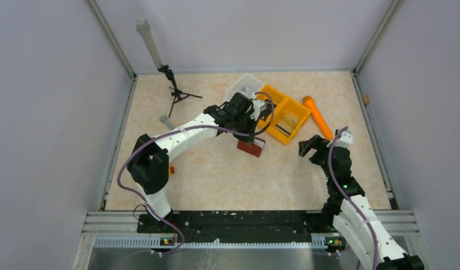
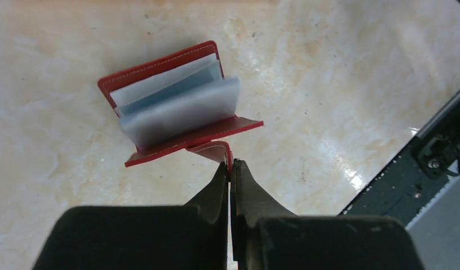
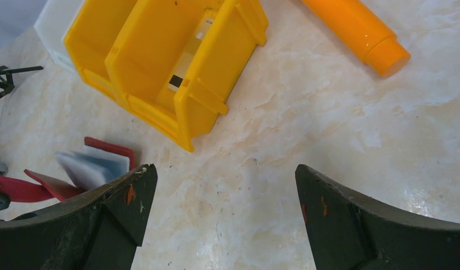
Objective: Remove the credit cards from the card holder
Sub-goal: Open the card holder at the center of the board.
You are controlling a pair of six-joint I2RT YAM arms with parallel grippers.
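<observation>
My left gripper (image 2: 231,166) is pressed together on the small strap tab (image 2: 212,149) of the card holder (image 2: 180,107), pinching it right at the fingertips. The red holder hangs open off that tab, its pale sleeves fanned out between the two covers. I can't pick out separate cards in those sleeves from the wrist view. From above, the holder sits over the marbled table (image 1: 216,180), just in front of the yellow two-compartment tray (image 1: 284,112). I can't tell whether its lower edge touches the surface.

My right gripper (image 3: 225,174) is spread wide and holds nothing. It hovers over bare table, well apart from the holder. The tray is ahead of it, and an orange cylinder (image 3: 357,31) lies off to its right.
</observation>
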